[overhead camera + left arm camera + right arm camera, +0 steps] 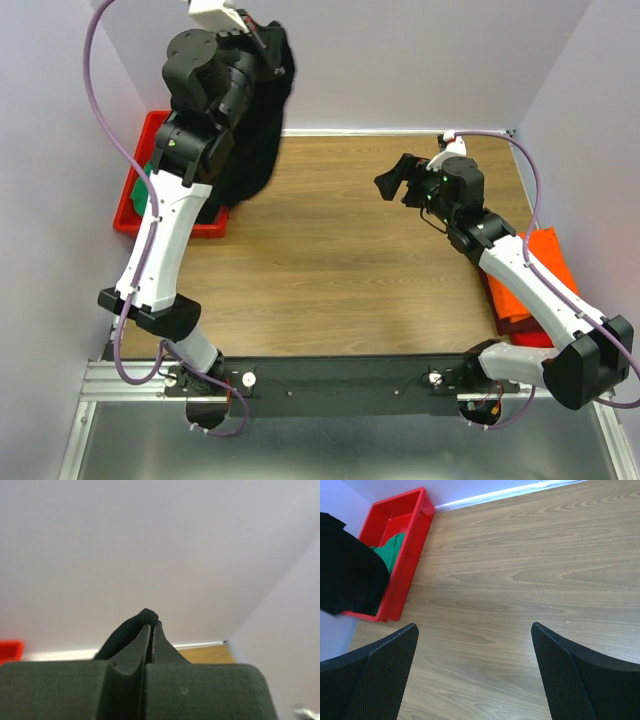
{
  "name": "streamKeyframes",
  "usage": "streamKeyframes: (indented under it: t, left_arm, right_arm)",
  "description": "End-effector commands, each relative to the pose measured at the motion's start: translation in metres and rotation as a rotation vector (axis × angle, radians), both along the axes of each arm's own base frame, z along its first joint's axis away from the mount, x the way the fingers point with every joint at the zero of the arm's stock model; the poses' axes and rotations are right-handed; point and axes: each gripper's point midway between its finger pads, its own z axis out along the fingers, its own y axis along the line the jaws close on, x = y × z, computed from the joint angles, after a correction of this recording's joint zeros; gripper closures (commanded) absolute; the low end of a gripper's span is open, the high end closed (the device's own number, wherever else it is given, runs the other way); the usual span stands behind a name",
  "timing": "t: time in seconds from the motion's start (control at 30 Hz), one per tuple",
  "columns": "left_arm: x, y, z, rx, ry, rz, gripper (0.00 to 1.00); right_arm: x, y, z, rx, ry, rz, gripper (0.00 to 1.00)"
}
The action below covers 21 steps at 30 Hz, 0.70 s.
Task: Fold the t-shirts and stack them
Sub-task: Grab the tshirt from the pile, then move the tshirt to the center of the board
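The soft black cloth t-shirt (255,130) is hanging high up on the left, straight down like a long curtain. Its bottom end is dangling over the red plastic tray (135,222). The left gripper (262,38) is pinching the shirt's top edge tight between its closed fingers. A green cloth t-shirt (141,196) is lying bunched up in that tray. The right gripper (395,185) is hovering over the brown wooden table (330,250), fingers spread wide, holding nothing. The black shirt is hanging to its left, well apart, so I think it is going to have to reach left. A bright orange cloth t-shirt (545,260) is lying flat at the far right.
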Motion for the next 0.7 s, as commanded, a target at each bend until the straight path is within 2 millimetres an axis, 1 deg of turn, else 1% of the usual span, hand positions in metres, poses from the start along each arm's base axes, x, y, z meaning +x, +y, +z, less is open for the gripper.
streamKeyframes:
  t: [0.0, 0.03, 0.07, 0.1, 0.13, 0.17, 0.2, 0.27, 0.3, 0.33, 0.37, 0.4, 0.43, 0.47, 0.5, 0.53, 0.57, 0.6, 0.63, 0.67]
  left_arm:
    - [-0.009, -0.062, 0.009, 0.046, -0.072, -0.152, 1.00]
    - [-0.008, -0.078, 0.000, 0.064, -0.063, -0.182, 1.00]
    - [-0.001, -0.100, -0.018, 0.084, -0.029, -0.217, 1.00]
    - [0.004, -0.111, -0.030, 0.087, -0.004, -0.243, 1.00]
    - [0.005, -0.128, -0.043, 0.096, 0.018, -0.304, 1.00]
    - [0.010, -0.156, -0.073, 0.115, 0.071, -0.389, 0.95]
    - [0.015, -0.166, -0.090, 0.125, 0.104, -0.415, 0.85]
    - [0.024, -0.184, -0.128, 0.144, 0.183, -0.469, 0.68]
    - [0.031, -0.194, -0.156, 0.160, 0.240, -0.496, 0.58]
    - [0.035, -0.196, -0.170, 0.167, 0.273, -0.491, 0.55]
    - [0.040, -0.197, -0.189, 0.180, 0.313, -0.480, 0.53]
    - [0.043, -0.193, -0.204, 0.201, 0.348, -0.451, 0.53]
    - [0.045, -0.188, -0.209, 0.206, 0.361, -0.423, 0.53]
    - [0.049, -0.181, -0.215, 0.209, 0.379, -0.386, 0.52]
    - [0.052, -0.167, -0.215, 0.206, 0.393, -0.318, 0.52]
    - [0.054, -0.151, -0.222, 0.206, 0.419, -0.276, 0.52]
    - [0.058, -0.142, -0.237, 0.206, 0.459, -0.239, 0.52]
    - [0.058, -0.123, -0.239, 0.205, 0.480, -0.175, 0.53]
    - [0.056, -0.111, -0.267, 0.212, 0.548, -0.137, 0.53]
    - [0.055, -0.088, -0.263, 0.191, 0.553, -0.079, 0.54]
  right_arm:
    - [0.006, -0.003, 0.012, -0.010, -0.040, -0.020, 0.00]
    - [0.006, -0.003, 0.011, -0.013, -0.038, -0.019, 0.00]
    - [0.006, -0.003, 0.011, -0.012, -0.038, -0.024, 0.00]
    - [0.006, -0.004, 0.010, -0.015, -0.038, -0.028, 0.00]
    - [0.007, -0.005, 0.010, -0.015, -0.037, -0.035, 0.00]
    - [0.007, -0.006, 0.008, -0.018, -0.034, -0.041, 0.00]
    - [0.007, -0.007, 0.007, -0.020, -0.032, -0.047, 0.00]
    - [0.008, -0.010, 0.005, -0.024, -0.030, -0.062, 0.00]
    - [0.008, -0.012, 0.005, -0.028, -0.030, -0.074, 0.00]
    - [0.008, -0.012, 0.003, -0.030, -0.027, -0.075, 0.00]
    - [0.008, -0.015, 0.000, -0.037, -0.022, -0.080, 0.00]
    - [0.007, -0.014, -0.004, -0.046, -0.014, -0.077, 0.00]
    - [0.007, -0.015, -0.006, -0.050, -0.011, -0.078, 0.00]
    - [0.006, -0.015, -0.013, -0.058, 0.006, -0.075, 0.00]
    - [0.005, -0.012, -0.020, -0.064, 0.021, -0.057, 0.00]
    - [0.005, -0.009, -0.031, -0.077, 0.049, -0.044, 0.00]
    - [0.005, -0.007, -0.038, -0.081, 0.066, -0.036, 0.00]
    - [0.001, -0.007, -0.052, -0.089, 0.102, -0.023, 0.00]
    - [0.000, -0.005, -0.061, -0.091, 0.126, -0.021, 0.00]
    - [-0.003, -0.007, -0.082, -0.100, 0.180, -0.030, 0.00]
